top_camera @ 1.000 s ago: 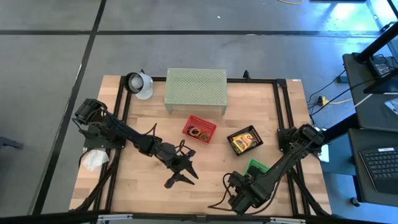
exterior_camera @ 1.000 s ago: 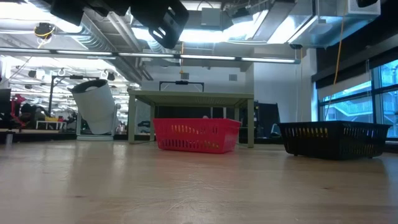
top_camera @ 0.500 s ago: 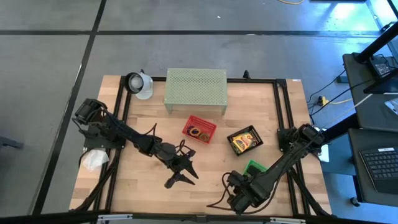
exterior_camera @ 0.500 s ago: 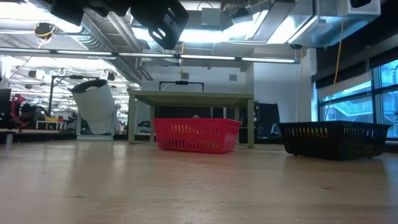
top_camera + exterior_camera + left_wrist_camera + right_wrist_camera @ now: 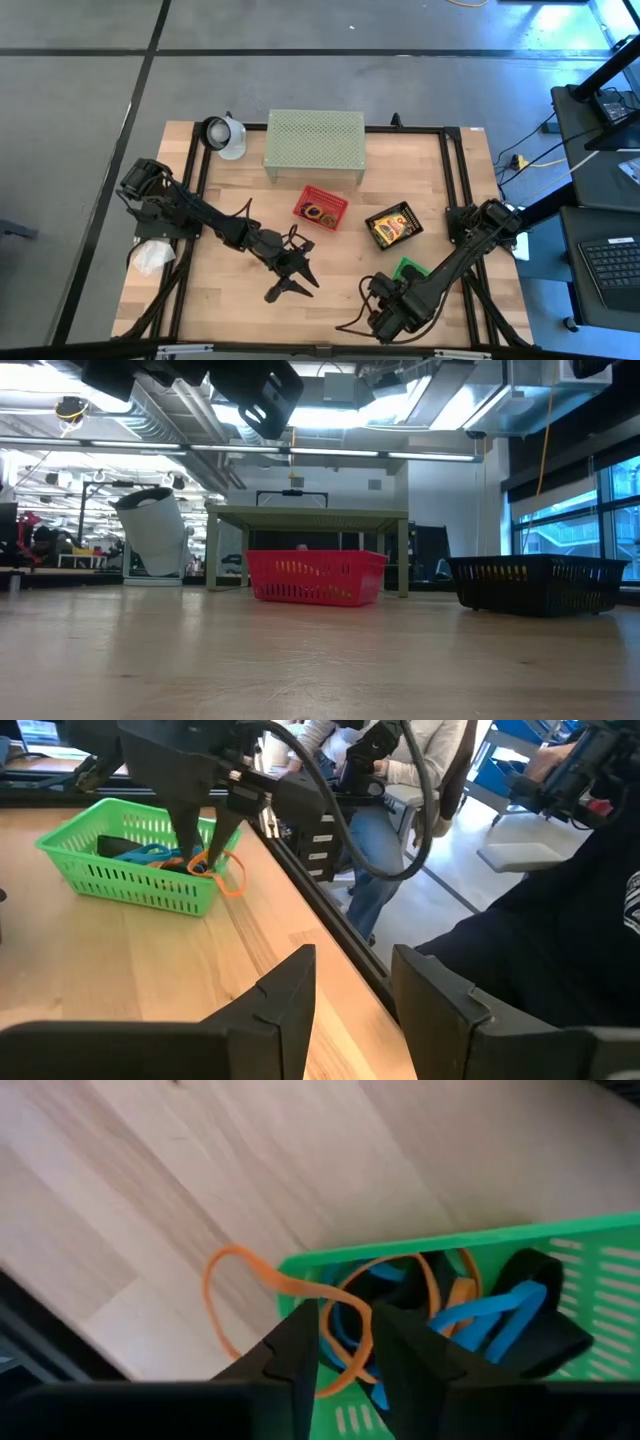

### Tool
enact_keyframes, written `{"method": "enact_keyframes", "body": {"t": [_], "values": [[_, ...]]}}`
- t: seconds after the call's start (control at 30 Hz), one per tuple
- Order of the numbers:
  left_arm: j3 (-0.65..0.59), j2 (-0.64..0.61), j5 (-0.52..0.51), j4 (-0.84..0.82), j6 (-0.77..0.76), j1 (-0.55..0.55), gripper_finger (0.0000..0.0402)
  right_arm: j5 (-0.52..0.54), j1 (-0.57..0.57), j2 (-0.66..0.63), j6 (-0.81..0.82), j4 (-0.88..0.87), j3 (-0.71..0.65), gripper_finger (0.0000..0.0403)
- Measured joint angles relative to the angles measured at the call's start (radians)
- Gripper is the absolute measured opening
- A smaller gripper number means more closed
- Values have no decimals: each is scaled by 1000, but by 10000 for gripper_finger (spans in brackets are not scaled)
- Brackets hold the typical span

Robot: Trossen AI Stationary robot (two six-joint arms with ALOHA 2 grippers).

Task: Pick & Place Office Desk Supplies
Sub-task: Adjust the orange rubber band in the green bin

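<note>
Inspecting from my right wrist view, my right claw hangs over the green basket, fingers slightly parted around an orange loop draped over its rim; whether it is gripped I cannot tell. The high view hides that loop. My left claw, parted and empty, hovers mid-tabletop near the red basket.
</note>
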Motion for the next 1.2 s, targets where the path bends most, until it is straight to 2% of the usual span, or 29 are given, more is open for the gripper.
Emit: {"method": "enact_keyframes", "body": {"t": [0.3,0.5,0.63,0.97,1.2], "values": [[0,0,5,0,0,0,127,-35,1,0,15,-21,0,54],[0,0,6,0,-6,0,127,-71,1,0,41,-21,0,42],[0,0,10,0,-18,0,127,-90,1,0,48,-21,0,53],[0,0,52,0,-19,0,127,-102,1,0,71,-30,0,108],[0,0,52,0,-19,0,127,-102,1,0,84,-35,0,106]]}}
